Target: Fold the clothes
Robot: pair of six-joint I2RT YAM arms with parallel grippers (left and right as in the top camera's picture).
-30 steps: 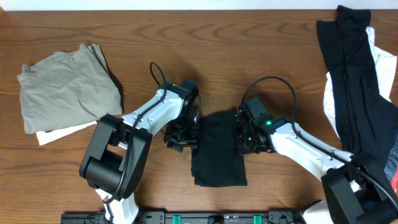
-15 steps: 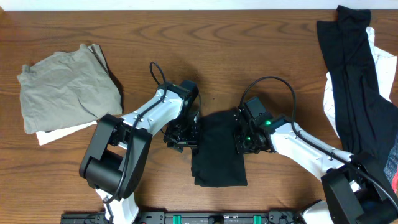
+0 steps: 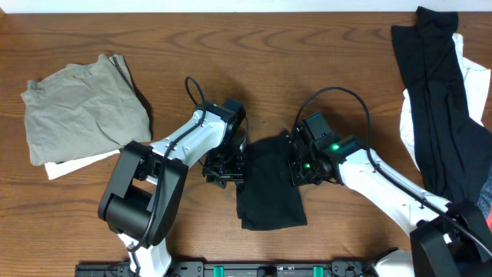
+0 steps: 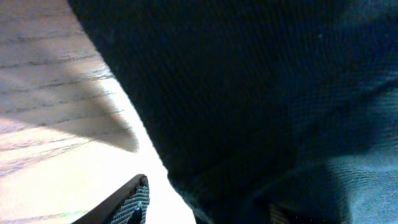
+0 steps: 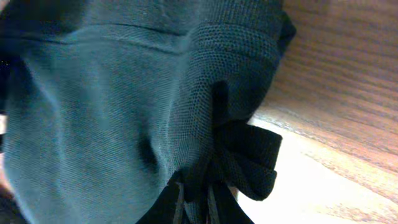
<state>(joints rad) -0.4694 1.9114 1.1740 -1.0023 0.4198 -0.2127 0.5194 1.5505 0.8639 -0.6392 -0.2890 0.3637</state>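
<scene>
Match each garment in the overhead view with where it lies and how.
Garments:
1. olive garment
2. small black garment
3. long black garment

Places:
a. far right, stretched over white fabric
b. centre, folded
c. far left, on top of a white piece

Pairs: 1-c, 2-b, 3-a
</scene>
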